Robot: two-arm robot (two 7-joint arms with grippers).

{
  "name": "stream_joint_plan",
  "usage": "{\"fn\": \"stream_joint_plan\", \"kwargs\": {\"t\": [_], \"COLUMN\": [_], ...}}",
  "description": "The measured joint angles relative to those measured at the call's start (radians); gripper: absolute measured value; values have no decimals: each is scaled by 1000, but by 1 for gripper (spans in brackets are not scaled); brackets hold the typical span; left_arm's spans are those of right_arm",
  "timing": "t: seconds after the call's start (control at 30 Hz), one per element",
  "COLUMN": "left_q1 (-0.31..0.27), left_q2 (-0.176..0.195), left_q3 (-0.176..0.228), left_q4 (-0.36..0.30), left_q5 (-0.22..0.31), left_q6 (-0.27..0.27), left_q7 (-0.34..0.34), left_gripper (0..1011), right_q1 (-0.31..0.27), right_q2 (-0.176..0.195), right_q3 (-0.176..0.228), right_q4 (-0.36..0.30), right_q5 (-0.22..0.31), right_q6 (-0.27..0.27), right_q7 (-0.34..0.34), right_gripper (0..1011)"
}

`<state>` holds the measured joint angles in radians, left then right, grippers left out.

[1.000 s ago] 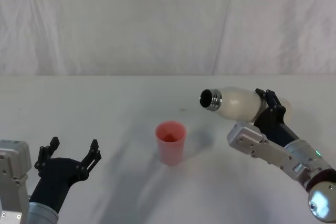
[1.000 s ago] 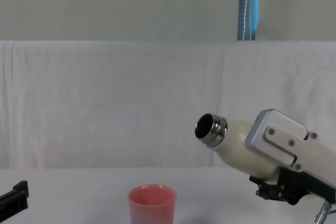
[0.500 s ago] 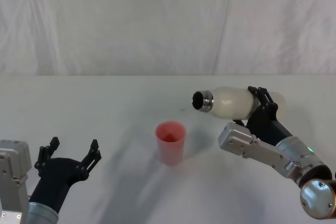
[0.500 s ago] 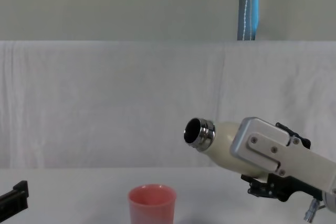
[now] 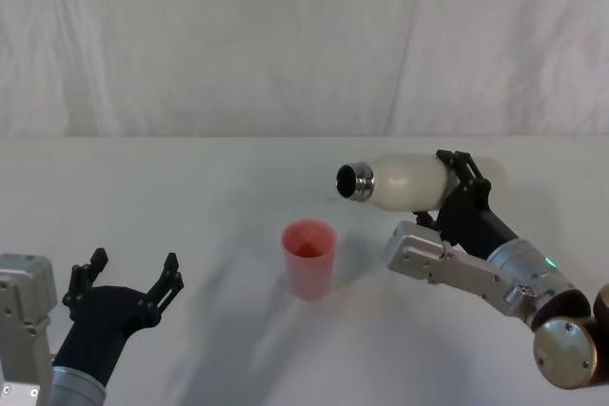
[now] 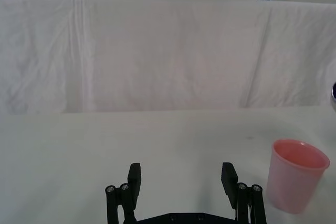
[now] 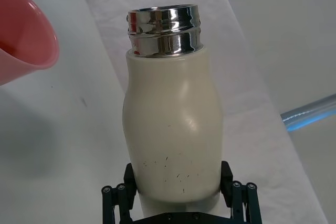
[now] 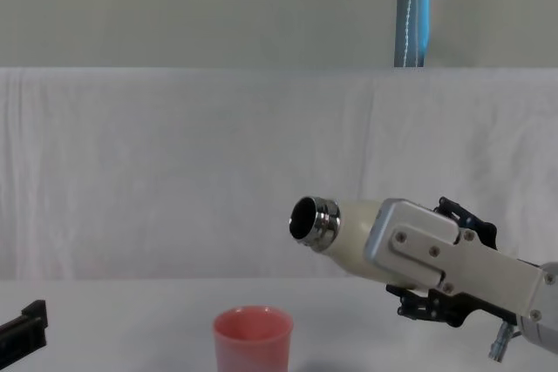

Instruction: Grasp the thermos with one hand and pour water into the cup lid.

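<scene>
Nearest the robot, the left gripper (image 5: 124,284) sat low at the near-left corner of the table (image 5: 190,197), parked, its black fingers (image 6: 134,174) spread apart w/ nothing between them. In the left wrist view the fingers pointed out over bare tabletop, w/ the cup lid off to one side and well apart from them.

Next out, approx mid-table, the pink cup lid stood upright on the white cloth, rim up. Chest view showed it (image 8: 252,338) resting on the surface, below and to the left of the thermos mouth, not touching it.

To the right and a bit farther back, the right gripper (image 5: 459,192) was closed around the lower body of the thermos (image 5: 409,181), holding it off the table. Right wrist view showed the black fingers (image 7: 134,178) clamped on either side of the cream body (image 7: 173,129), the steel neck pointing away toward the cup rim. The thermos was tipped nearly horizontal, open steel neck aimed left toward the cup, mouth above and just right of the rim. In the chest view the bottle (image 8: 344,233) sloped slightly, neck end highest, w/ the right gripper's silver body in front of it. No water visible leaving the mouth.

Farthest back, a white cloth backdrop (image 5: 238,45) hung behind the table
</scene>
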<state>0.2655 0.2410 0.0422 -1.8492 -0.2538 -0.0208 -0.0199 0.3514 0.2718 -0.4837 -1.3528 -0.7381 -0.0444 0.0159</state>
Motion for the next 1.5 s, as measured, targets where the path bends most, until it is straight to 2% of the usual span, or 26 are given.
{"fn": "stream_joint_plan", "kwargs": {"t": [0.63,1.5], "left_q1": [0,0], "left_q2": [0,0], "left_q3": [0,0], "left_q4": [0,0], "left_q5": [0,0], "left_q6": [0,0], "left_q7": [0,0], "left_gripper": [1001,1001], "right_q1": [48,75], "right_q2": [8,5], "right_q3": [-51,-82], "right_q4": [47,73], "right_q5": [-55,-99], "right_q6": [-21,-6], "right_q7": [-24,-51], "right_gripper": [959,959]}}
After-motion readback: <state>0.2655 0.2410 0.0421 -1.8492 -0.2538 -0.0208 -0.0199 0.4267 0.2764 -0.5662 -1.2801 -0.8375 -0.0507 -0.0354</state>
